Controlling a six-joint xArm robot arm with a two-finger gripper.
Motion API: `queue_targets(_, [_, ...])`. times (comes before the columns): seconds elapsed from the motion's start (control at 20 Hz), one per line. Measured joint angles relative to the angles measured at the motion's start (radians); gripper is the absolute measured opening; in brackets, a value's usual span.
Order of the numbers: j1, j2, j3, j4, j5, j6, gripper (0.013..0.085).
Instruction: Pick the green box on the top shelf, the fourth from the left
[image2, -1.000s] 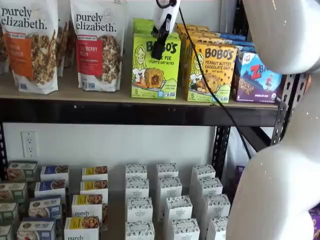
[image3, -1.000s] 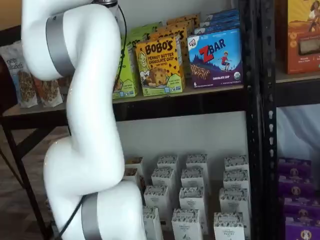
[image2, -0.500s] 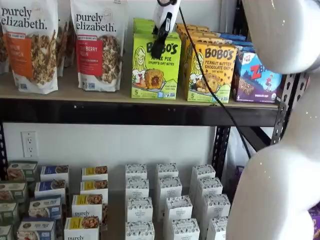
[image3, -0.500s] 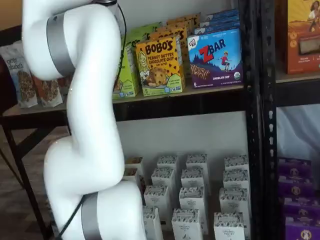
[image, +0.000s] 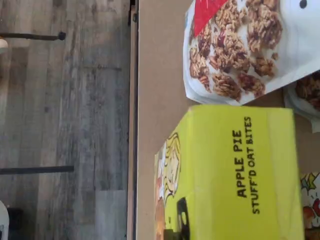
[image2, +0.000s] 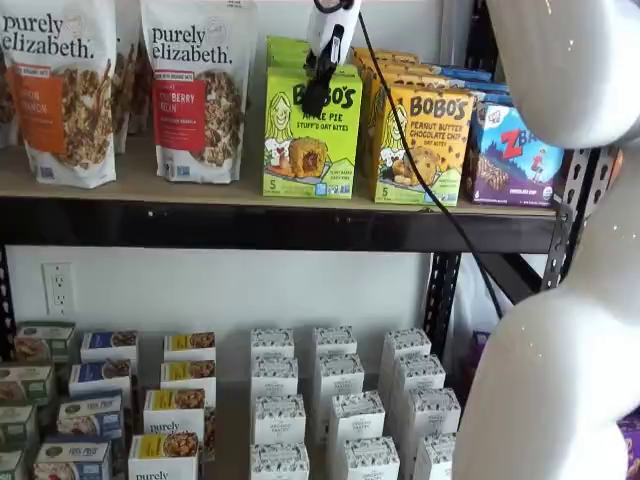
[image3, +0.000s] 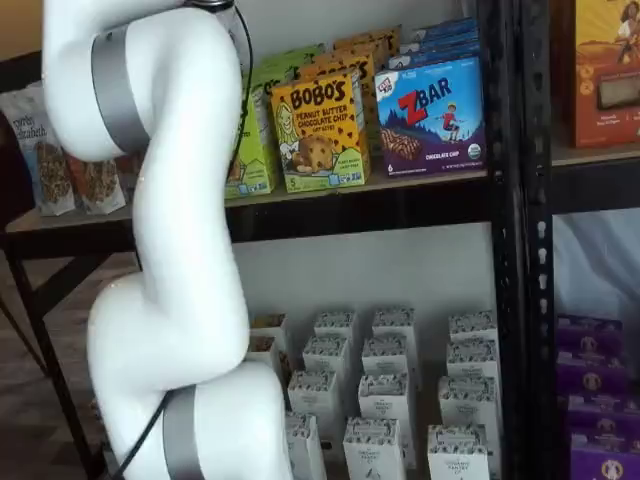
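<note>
We judge the green box (image2: 311, 135) a light, stiff paperboard carton with a smooth printed skin, likely a little slick, so we would take it by its two narrow side walls near the top flap, squeezing gently to avoid denting. It stands upright at the front of the top shelf (image2: 250, 225), a tan board on a black steel beam, between a soft granola pouch (image2: 196, 90) on its left and the yellow peanut butter box (image2: 422, 143) on its right. The claw (image2: 315, 98) hangs before the carton's upper front; we cannot tell its spread.
</note>
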Motion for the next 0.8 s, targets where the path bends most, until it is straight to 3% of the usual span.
queue_targets(0.25, [0.000,-0.005,0.008,0.001,-0.005,0.000,0.0490])
queue_targets(0.8, [-0.002,-0.014,0.019,0.013,-0.014,-0.002,0.0250])
